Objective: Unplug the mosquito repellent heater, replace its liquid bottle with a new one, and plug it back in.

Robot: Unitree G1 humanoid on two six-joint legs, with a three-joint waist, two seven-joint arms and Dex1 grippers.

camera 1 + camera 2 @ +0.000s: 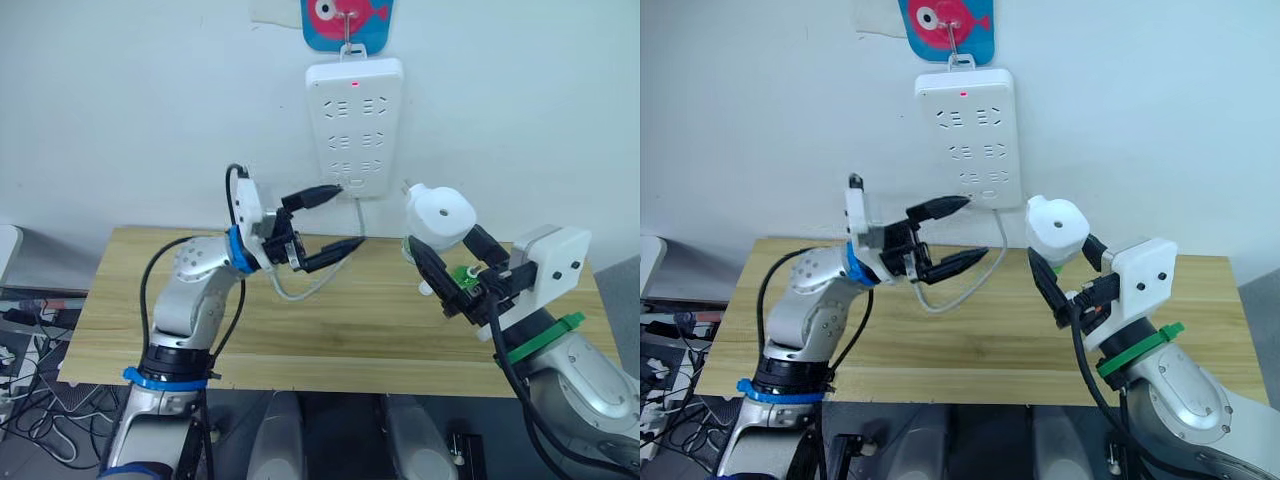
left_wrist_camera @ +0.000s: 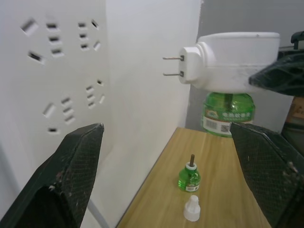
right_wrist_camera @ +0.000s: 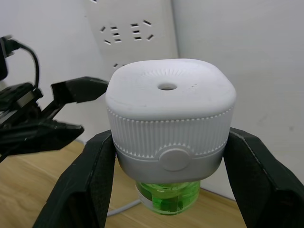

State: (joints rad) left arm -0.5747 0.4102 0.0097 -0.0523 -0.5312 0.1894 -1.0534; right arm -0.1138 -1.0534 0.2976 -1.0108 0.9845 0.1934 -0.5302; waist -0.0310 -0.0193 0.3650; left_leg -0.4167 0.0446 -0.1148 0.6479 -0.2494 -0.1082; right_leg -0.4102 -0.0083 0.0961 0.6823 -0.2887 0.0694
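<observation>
Currently the mosquito repellent heater [image 1: 441, 214] is held off the wooden table [image 1: 360, 330] by the right gripper [image 1: 452, 272], whose two black fingers are closed against its opposite sides. The right arm is bent up from the table's near right edge, with the forearm raised and the heater carried in front of the white wall, just to the right of the hanging power strip [image 1: 355, 125]. A green liquid bottle [image 3: 166, 194] is seen screwed in beneath the heater, and its two plug pins [image 2: 172, 66] are pointed toward the strip without touching it.

The left arm is raised from the near left, elbow bent, forearm angled up toward the strip. The left gripper [image 1: 332, 220] is spread wide and nothing is held in it; its upper fingertip lies at the strip's lower edge, though contact cannot be judged. A white cable [image 1: 315, 280] is draped from the strip onto the table.

On the table near the wall, a small green bottle [image 2: 189, 177] is stood upright, with a white cap [image 2: 191, 209] just beside it.
</observation>
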